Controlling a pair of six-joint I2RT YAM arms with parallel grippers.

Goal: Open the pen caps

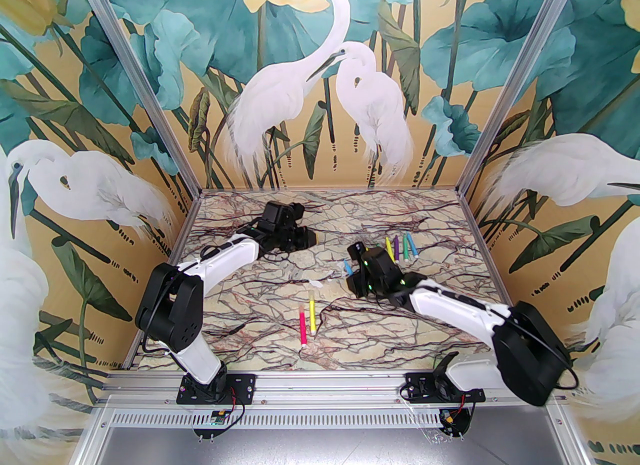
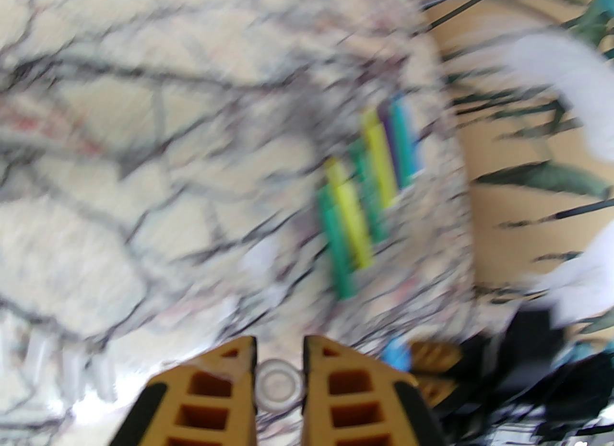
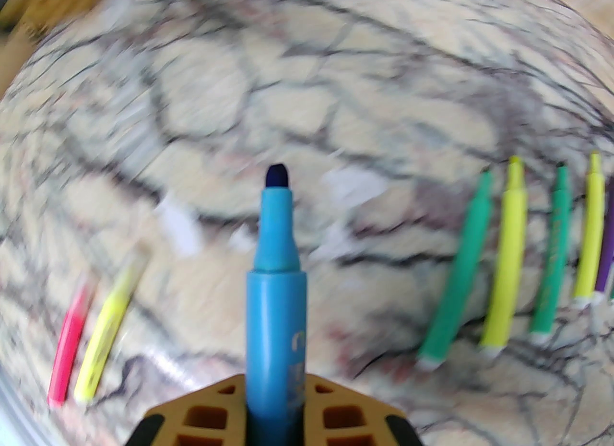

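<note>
Motion blur smears the row of pens (image 2: 369, 185) in our left wrist view. From the right wrist, we lose the blue pen (image 3: 276, 290) at the bottom edge inside the right gripper (image 3: 276, 386) and the purple pen (image 3: 605, 266) at the right edge. Loose pen caps (image 3: 180, 226) are pale smears.

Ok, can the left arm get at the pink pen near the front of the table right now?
Probably not straight away. The path to the pink pen looks free, but the left hand is shut on a clear cap, so it would likely have to set that down first.
</note>
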